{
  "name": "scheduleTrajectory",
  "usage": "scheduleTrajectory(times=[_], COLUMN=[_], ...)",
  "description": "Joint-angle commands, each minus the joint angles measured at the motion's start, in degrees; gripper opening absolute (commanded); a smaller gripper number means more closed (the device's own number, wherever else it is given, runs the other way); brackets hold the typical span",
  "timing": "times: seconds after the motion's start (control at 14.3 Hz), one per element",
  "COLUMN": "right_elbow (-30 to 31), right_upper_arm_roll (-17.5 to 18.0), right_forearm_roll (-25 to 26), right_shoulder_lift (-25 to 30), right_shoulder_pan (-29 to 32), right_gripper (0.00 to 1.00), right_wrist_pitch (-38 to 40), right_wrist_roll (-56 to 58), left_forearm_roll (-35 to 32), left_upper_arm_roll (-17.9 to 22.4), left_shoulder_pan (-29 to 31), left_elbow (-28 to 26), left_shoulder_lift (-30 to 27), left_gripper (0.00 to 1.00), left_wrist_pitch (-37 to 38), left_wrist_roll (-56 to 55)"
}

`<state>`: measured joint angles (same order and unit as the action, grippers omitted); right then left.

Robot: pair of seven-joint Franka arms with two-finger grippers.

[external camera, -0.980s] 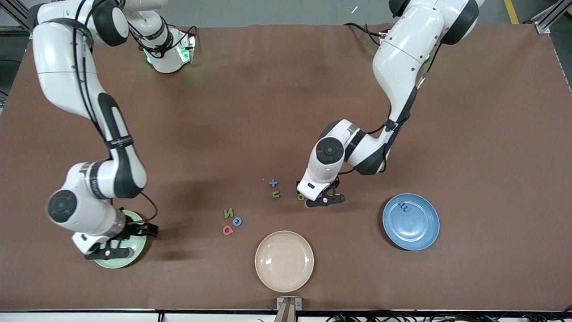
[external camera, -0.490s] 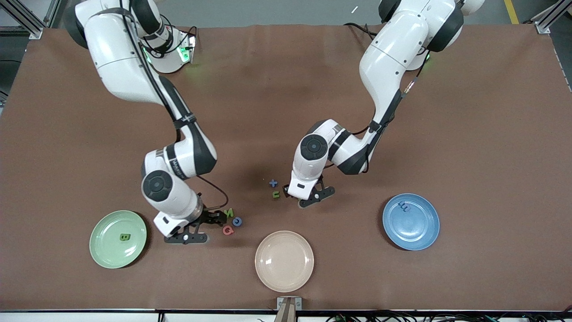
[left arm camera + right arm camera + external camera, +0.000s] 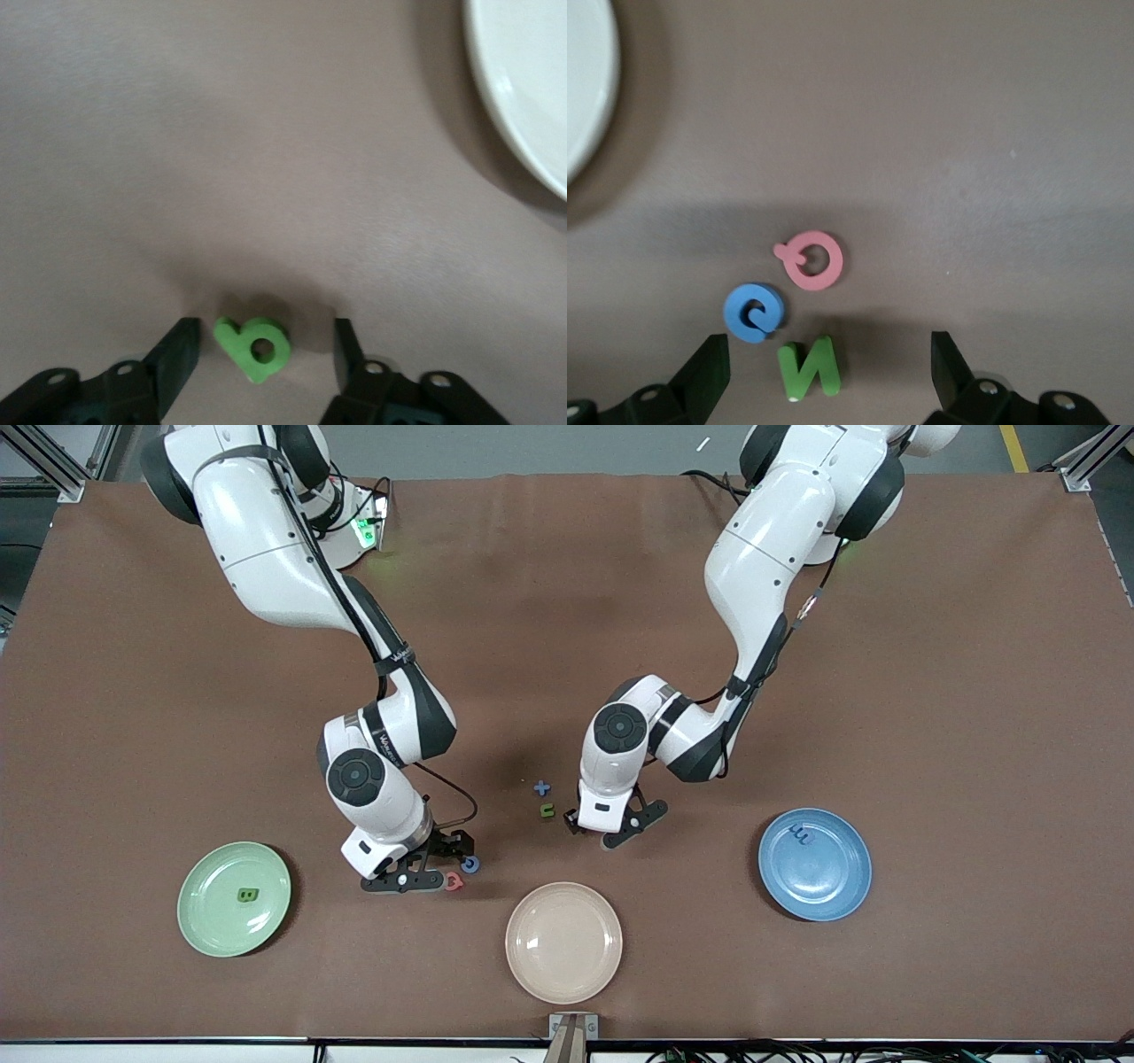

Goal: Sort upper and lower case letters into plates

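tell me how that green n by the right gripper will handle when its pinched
The green N looks chunky and rigid, so it probably won't bend between the open fingers of the right gripper. It lies flat and low on the table, so a grip may slip. It is likely very light, and could nudge the blue letter beside it.

Mint-green plate (image 3: 208, 921), blue plate (image 3: 837, 886), pink Q (image 3: 813, 259), green N (image 3: 808, 367).

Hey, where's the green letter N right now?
The green letter N lies on the table between the right claw's open fingers, beside the blue letter and the pink letter; the front view hides it.
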<state>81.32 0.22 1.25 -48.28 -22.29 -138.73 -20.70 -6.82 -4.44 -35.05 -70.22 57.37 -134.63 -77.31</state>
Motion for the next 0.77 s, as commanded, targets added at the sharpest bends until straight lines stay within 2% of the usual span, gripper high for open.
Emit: scheduleTrajectory(times=[0.0, 0.07, 0.14, 0.35, 0.42, 0.7], right_elbow=[4.4, 4.5, 4.6, 4.6, 4.6, 4.5], right_upper_arm_roll=[-0.3, -0.3, -0.3, -0.3, -0.3, -0.4], right_forearm_roll=[0.8, 0.8, 0.8, 0.9, 0.9, 1.0], right_shoulder_lift=[0.9, 0.9, 0.9, -0.1, -0.2, -0.4], right_shoulder_pan=[-1.4, -1.7, -2.1, -2.5, -2.4, -2.4], right_gripper=[1.00, 0.98, 0.96, 0.85, 0.82, 0.62], right_wrist_pitch=[-3.9, -3.8, -3.8, -4.3, -4.3, -4.4], right_wrist_roll=[-2.1, -2.8, -2.9, -2.9, -2.9, -2.8], left_forearm_roll=[0.9, 0.9, 0.9, 0.9, 0.8, -0.6], left_upper_arm_roll=[0.9, 0.9, 0.9, 0.8, 0.8, 1.3], left_shoulder_pan=[-1.0, -1.2, -1.3, -1.4, -1.3, 0.7], left_elbow=[1.8, 1.8, 1.7, 1.6, 1.6, 1.2], left_shoulder_lift=[1.1, 1.0, 0.9, 0.7, 0.4, -4.0], left_gripper=[0.63, 0.61, 0.50, 0.07, 0.01, 0.00], left_wrist_pitch=[3.5, 4.7, 5.9, 8.4, 9.0, 12.7], left_wrist_roll=[-2.0, -2.0, -2.0, -1.9, -1.7, -1.0])
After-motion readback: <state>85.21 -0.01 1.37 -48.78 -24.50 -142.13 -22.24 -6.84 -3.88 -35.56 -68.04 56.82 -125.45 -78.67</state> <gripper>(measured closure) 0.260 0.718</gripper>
